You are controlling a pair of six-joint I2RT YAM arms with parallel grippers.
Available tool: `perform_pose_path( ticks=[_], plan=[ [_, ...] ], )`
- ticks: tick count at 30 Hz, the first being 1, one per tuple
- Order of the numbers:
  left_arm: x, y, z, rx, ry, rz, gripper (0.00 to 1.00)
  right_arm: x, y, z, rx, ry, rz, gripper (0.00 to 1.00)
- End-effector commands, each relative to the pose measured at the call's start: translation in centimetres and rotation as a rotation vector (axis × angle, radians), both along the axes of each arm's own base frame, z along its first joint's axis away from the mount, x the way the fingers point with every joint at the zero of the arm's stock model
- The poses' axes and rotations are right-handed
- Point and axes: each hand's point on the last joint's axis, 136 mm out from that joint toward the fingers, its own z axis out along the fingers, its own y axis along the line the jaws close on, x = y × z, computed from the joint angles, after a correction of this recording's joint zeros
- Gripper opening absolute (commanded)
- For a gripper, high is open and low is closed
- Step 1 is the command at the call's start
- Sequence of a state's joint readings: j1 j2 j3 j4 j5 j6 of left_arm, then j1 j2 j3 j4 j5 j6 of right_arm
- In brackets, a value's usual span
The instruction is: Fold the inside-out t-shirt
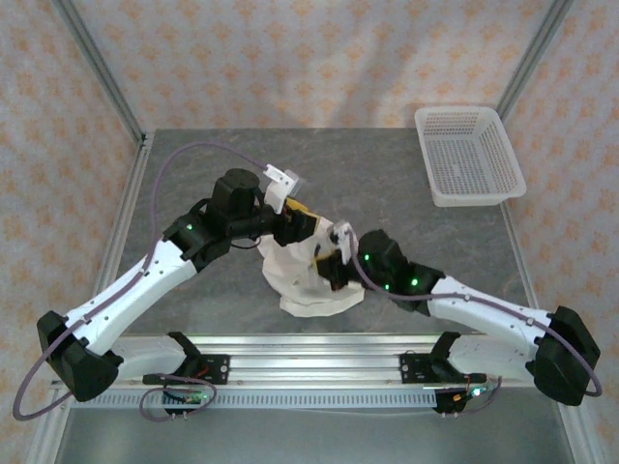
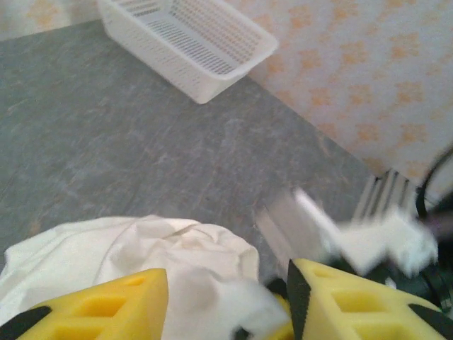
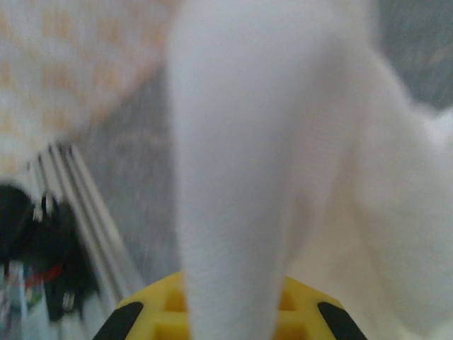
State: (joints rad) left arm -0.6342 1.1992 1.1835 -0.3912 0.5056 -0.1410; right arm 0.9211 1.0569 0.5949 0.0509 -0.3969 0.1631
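Honestly dicey. Clamped on a fold of the inside-out t-shirt (image 1: 314,290), heaped mid table (image 1: 193,184), with the right gripper (image 1: 332,263); gaping over it with the left gripper (image 2: 226,301). Might just drag the heap around.

Top view high behind the table's (image 1: 193,184) near edge, wrist views close on the t-shirt (image 1: 308,285), left facing the far-right basket (image 2: 191,42).
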Motion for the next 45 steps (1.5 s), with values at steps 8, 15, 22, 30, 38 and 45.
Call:
perform_pose_path(
  ticks=[8,15,22,30,38,45],
  plan=[
    [0.4,2.6,-12.2,0.225,0.397,0.223,0.55,-8.1,-4.1,-12.2,-0.244,0.205,-0.025,0.05],
    [-5.0,-2.2,-18.8,0.317,0.608,-0.076,0.62,-7.3,-4.2,-11.1,-0.229,0.121,-0.028,0.05],
    [-3.9,-3.8,-21.7,0.433,0.544,-0.032,0.66,-6.6,-4.6,-10.2,-0.196,0.082,-0.068,0.03],
    [-2.2,-4.9,-19.9,0.309,0.512,0.026,0.0,-5.7,-6.0,-9.3,-0.176,0.038,-0.138,0.06],
    [4.3,-1.5,-1.6,-0.363,0.425,0.154,0.0,-4.9,-6.9,-11.3,-0.239,-0.001,-0.184,0.23],
    [2.9,-0.8,-2.0,-0.3,0.431,0.137,0.0,-4.0,-7.1,-5.1,-0.272,-0.157,-0.147,0.55]
  ],
)
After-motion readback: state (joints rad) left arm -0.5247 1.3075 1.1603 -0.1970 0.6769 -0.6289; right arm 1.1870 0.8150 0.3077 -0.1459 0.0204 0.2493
